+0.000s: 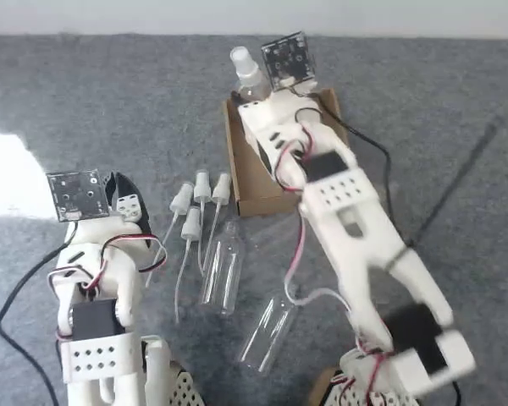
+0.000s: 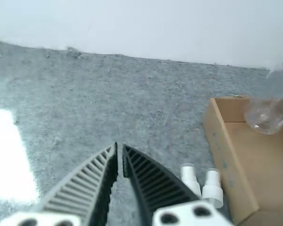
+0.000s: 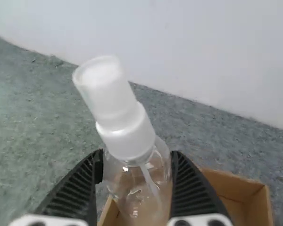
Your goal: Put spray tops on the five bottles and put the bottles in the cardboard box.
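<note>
My right gripper (image 3: 137,160) is shut on a clear bottle (image 3: 134,197) fitted with a white spray top (image 3: 115,108), held upright over the far end of the cardboard box (image 1: 237,173). In the high view this bottle (image 1: 251,78) stands above the box's back edge. Two bare bottles (image 1: 223,266) (image 1: 268,331) lie on the carpet between the arms. Several loose spray tops (image 1: 201,201) with dip tubes lie left of the box. My left gripper (image 2: 119,150) is shut and holds nothing, hovering over the carpet left of the spray tops (image 2: 200,182).
Grey carpet (image 1: 423,93) covers the table. The right arm (image 1: 347,211) stretches across the box's right half. A white patch (image 1: 4,173) lies at the far left. Cables (image 1: 381,161) run beside the box.
</note>
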### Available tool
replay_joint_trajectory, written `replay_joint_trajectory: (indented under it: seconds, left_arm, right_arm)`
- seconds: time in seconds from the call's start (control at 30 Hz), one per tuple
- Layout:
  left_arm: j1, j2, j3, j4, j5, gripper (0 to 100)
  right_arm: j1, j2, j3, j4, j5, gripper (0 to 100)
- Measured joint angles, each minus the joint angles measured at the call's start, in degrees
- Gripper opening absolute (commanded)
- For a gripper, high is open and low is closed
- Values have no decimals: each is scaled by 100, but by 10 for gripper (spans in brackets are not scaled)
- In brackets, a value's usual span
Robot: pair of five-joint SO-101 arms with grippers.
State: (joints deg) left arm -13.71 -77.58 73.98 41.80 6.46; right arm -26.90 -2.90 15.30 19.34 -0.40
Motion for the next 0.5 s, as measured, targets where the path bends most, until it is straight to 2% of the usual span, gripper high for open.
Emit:
replay_joint_trajectory:
  seconds: [0.33, 0.5]
  left_arm:
    - [0, 0, 0, 0, 18, 11]
    - [0, 0, 0, 0, 18, 11]
  right_arm:
    - [97, 2004, -870, -870, -79, 6]
    - [246, 2629, -1266, -958, -202, 9]
